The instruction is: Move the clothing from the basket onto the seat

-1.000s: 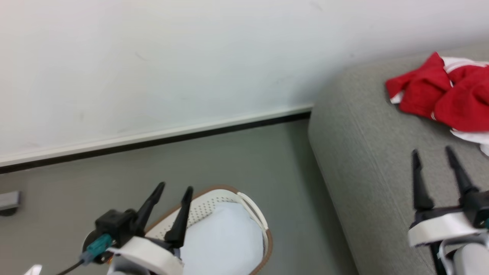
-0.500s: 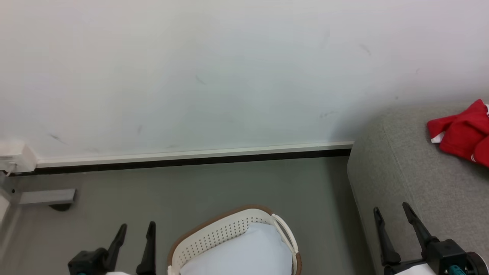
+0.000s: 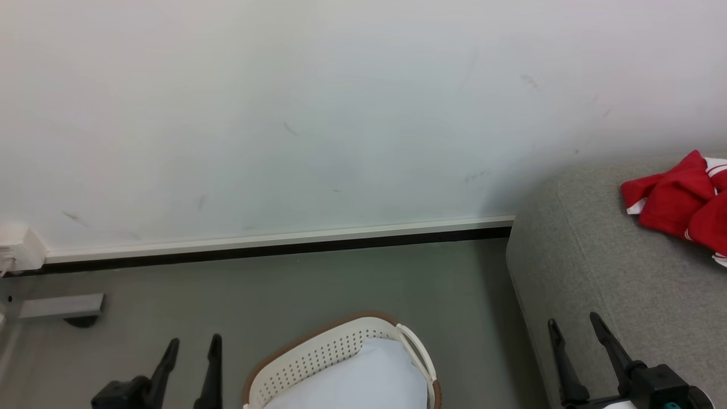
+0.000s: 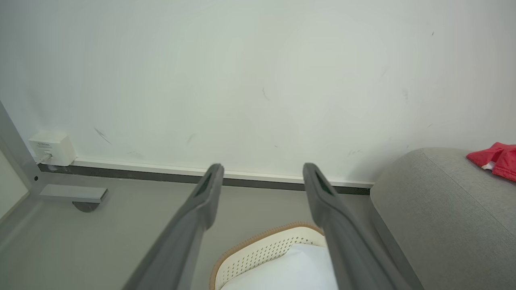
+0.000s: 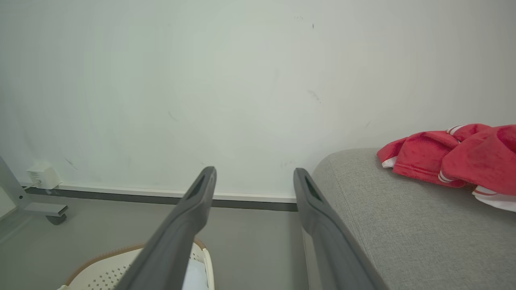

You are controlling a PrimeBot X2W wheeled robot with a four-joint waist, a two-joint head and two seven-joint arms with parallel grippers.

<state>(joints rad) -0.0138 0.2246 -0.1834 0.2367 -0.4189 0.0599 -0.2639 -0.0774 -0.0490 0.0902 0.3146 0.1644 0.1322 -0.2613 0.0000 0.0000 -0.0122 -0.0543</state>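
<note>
The right wrist view shows the red clothing lying on the seat more fully; the head view cuts it at the right. The basket on the floor is cut off below. The left end effector and the right end effector stand wide, empty.

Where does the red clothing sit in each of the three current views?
Head view: clothing at the right edge, mid-height, on the seat.
Left wrist view: clothing small at the right edge, just below mid-height.
Right wrist view: clothing larger, right side, mid-height.
Shared landmark: the seat's rounded corner, left of the clothing.
</note>
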